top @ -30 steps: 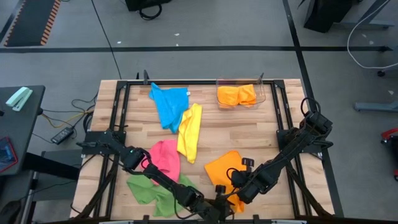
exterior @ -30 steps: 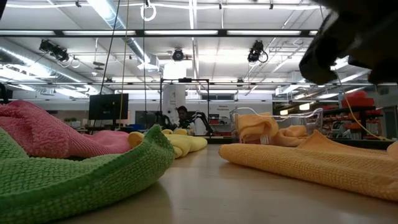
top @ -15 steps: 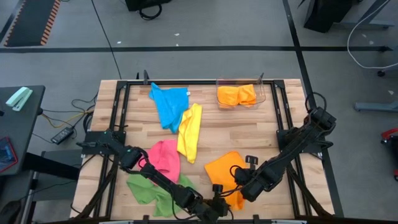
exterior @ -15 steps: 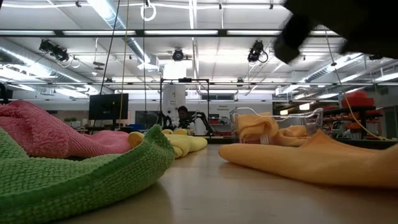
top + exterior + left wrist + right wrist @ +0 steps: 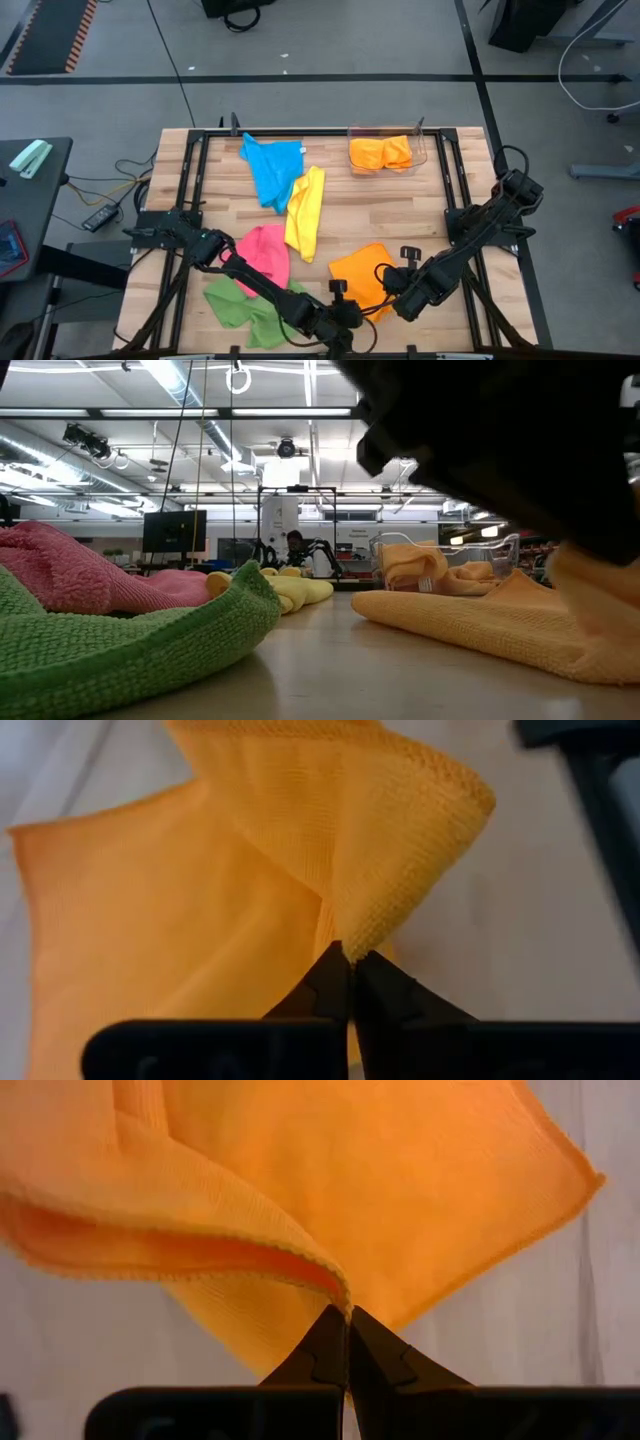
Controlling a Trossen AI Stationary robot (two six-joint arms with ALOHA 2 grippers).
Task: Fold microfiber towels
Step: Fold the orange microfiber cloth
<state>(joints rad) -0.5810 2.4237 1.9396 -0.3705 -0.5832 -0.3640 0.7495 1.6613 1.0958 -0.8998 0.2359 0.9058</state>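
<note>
Now closed, the left end effector point(image 5: 348, 963) pinches the orange towel point(image 5: 362, 274) beside the green towel point(image 5: 240, 305). Opposite it, the right end effector point(image 5: 346, 1323) pinches the towel's other edge, lifting it off the counter point(image 5: 390, 205).

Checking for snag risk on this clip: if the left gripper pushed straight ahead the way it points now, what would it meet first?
The left gripper is shut on the orange towel, so it would push into that raised fold first, probably; depth beyond is unclear.

You see the orange towel point(image 5: 250, 870) as soft matt cloth with a fine looped weave and stitched hem; the green towel point(image 5: 120, 650) looks coarser, the table point(image 5: 400, 200) pale smooth wood
</note>
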